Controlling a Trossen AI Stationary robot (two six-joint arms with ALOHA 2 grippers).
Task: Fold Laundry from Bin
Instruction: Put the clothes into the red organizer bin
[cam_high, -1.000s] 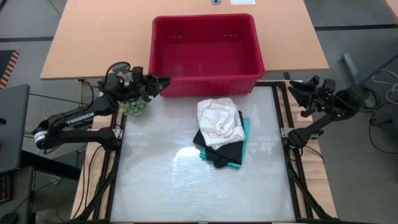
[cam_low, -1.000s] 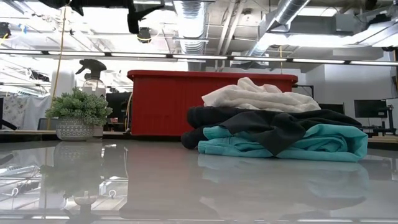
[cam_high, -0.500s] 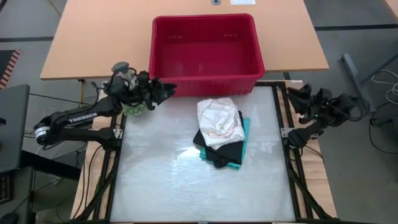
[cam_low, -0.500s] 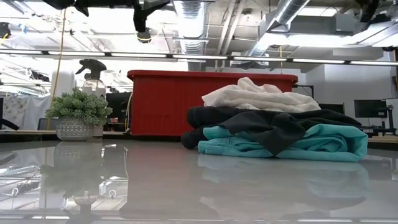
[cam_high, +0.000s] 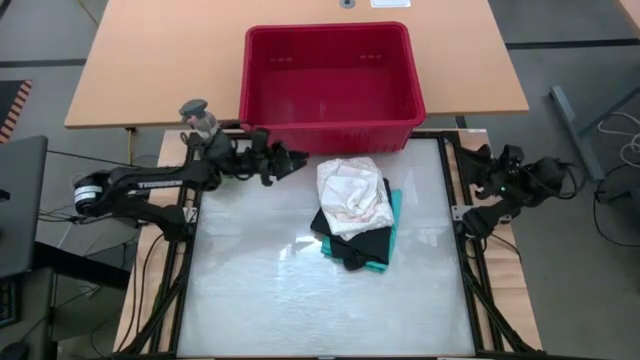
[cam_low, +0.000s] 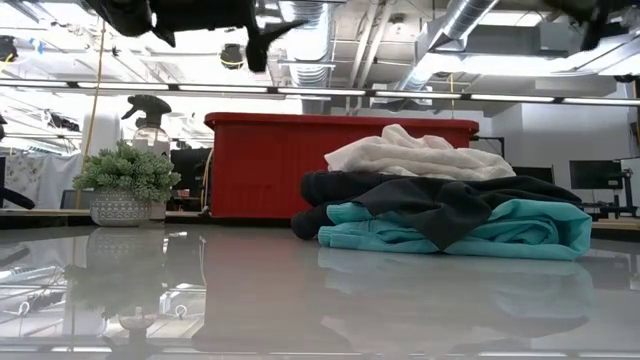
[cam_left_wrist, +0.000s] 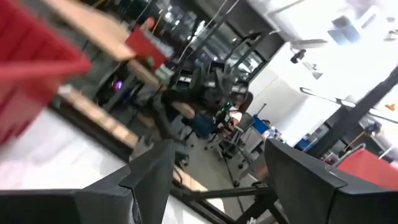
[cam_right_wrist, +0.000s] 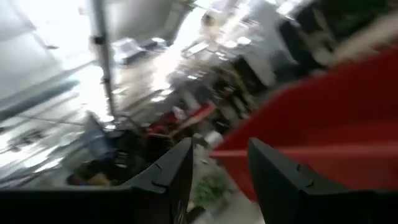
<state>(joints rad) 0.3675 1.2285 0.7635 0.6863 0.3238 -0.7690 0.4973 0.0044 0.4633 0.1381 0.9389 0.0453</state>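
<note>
We're looking down on the counter (cam_high: 260, 300), and the laundry (cam_high: 354, 211) sits as a stack near its middle, just in front of the bin (cam_high: 330, 75), which stands at the far edge with its red slotted walls showing nothing inside. From table height we see the stack plainly: the teal garment (cam_low: 520, 228) at the bottom, the black garment (cam_low: 440, 198) draped over it, and a white cloth (cam_low: 415, 155) crumpled on top, with the bin's long red side right behind. Now the left end effector (cam_high: 290, 160) — we find it reaching in from the left side, hanging above the counter's far left corner, just off the bin's near left corner and well short of the stack; its wrist view shows two dark fingers (cam_left_wrist: 149, 177) standing apart with nothing between them, so it is released and empty. The right end effector (cam_high: 478, 165) hangs out past the counter's right edge, well apart from the clothes; its own fingers (cam_right_wrist: 171, 177) show a gap with nothing gripped, released too. A small potted plant (cam_low: 122, 182) and a spray bottle (cam_low: 150, 120) stand at the counter's far left corner.
</note>
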